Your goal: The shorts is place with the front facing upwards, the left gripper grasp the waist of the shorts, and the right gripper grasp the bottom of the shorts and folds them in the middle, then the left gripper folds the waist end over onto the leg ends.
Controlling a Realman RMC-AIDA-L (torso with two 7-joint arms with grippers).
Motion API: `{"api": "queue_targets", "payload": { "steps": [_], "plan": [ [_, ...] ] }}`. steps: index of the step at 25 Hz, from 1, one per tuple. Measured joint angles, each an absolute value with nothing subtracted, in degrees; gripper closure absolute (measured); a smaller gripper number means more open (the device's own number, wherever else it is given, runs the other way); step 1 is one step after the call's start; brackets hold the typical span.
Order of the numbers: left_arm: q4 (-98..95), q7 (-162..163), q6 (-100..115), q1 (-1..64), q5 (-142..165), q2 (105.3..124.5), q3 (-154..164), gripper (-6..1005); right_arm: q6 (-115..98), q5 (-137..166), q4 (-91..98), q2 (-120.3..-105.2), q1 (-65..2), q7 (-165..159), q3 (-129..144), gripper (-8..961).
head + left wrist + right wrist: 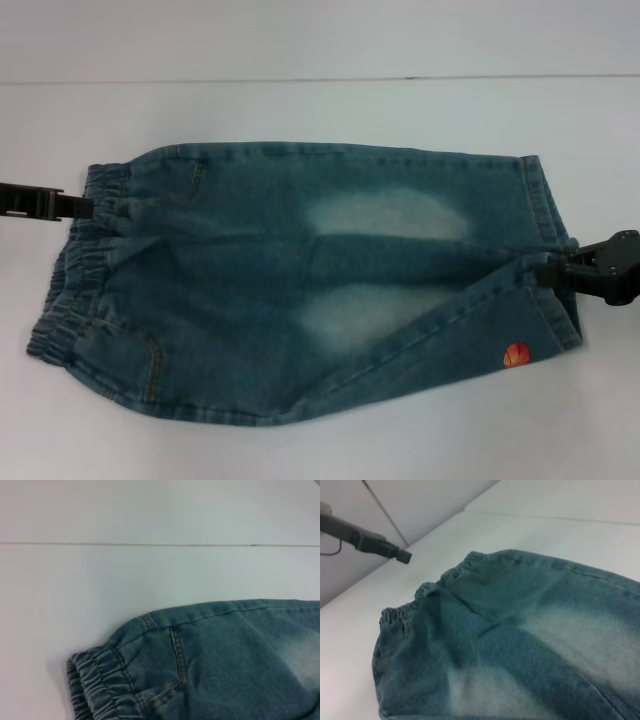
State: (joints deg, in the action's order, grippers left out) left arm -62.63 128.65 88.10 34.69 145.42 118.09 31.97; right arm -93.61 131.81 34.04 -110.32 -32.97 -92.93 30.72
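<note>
Blue denim shorts [300, 280] lie flat on the white table, with the elastic waist [75, 270] on the left and the leg ends [545, 200] on the right. My right gripper [558, 268] is shut on the hem of the nearer leg. That hem is drawn up into a diagonal fold, and an orange patch [516, 355] shows below it. My left gripper [85, 207] sits at the waist edge, narrow and shut. In the right wrist view the left gripper [404, 556] stands slightly clear of the waist [427, 587]. The left wrist view shows the waist [95, 680] and a pocket seam.
The white table [320, 110] runs to a seam line at the back, where another white tabletop joins on. Bare tabletop surrounds the shorts on all sides.
</note>
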Motion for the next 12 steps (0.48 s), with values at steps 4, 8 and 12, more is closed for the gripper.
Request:
{"api": "queue_targets", "payload": {
  "steps": [4, 8, 12],
  "plan": [
    [-63.01, 128.96, 90.81, 34.73, 145.35, 117.35, 31.94, 955, -92.92, 131.79, 34.02, -110.50, -33.45, -92.91, 31.91, 919],
    [-62.67, 129.52, 94.41, 34.78, 147.19, 116.61, 32.33, 945, -92.25, 131.75, 34.01, -110.64, -33.83, -92.90, 32.88, 919],
    [-63.51, 130.11, 96.35, 34.23, 150.03, 116.53, 32.32, 893, -91.39, 131.72, 34.01, -110.90, -34.06, -92.74, 33.84, 920]
  ]
}}
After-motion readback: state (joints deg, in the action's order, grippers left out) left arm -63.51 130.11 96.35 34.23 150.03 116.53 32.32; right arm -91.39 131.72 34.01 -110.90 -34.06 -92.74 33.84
